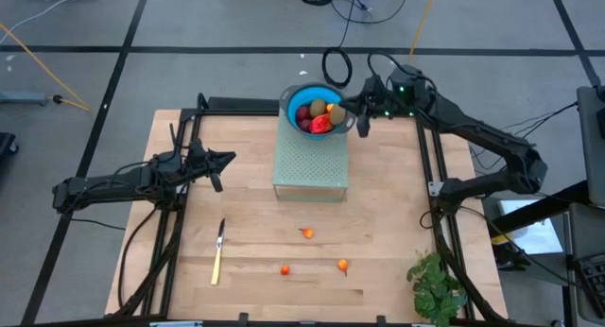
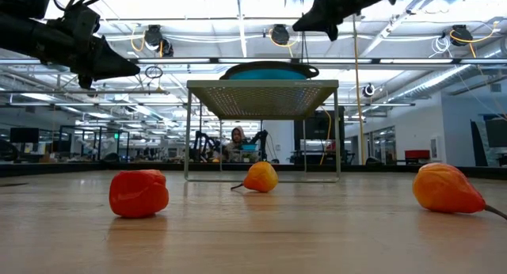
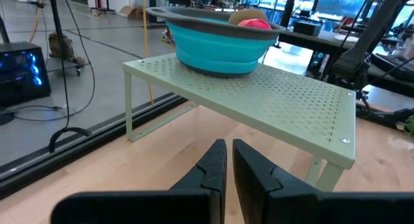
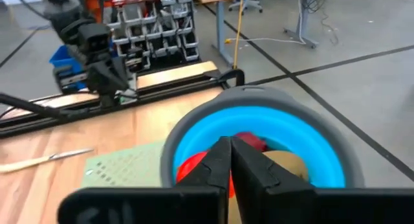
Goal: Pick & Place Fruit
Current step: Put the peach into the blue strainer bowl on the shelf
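Observation:
A blue bowl [image 1: 304, 96] with a grey rim stands on a pale green perforated rack [image 1: 311, 166] at the table's far middle. Dark red, brownish-olive and orange fruit pieces [image 1: 319, 115] lie in it; they also show in the right wrist view [image 4: 259, 146]. Two tiny orange fruits and a red one lie on the table near the front: [image 1: 307, 233], [image 1: 285, 269], [image 1: 342, 265]. My right gripper [image 1: 358, 117] is shut and empty, above the bowl's right rim [image 4: 229, 160]. My left gripper [image 1: 227, 160] is shut and empty, raised left of the rack [image 3: 229, 160].
A slim yellow-handled knife [image 1: 218, 252] lies at the front left. A leafy green plant [image 1: 437, 284] stands at the front right corner. Black frame rails run along the table's left and right sides. The space under the rack [image 2: 263, 139] is open.

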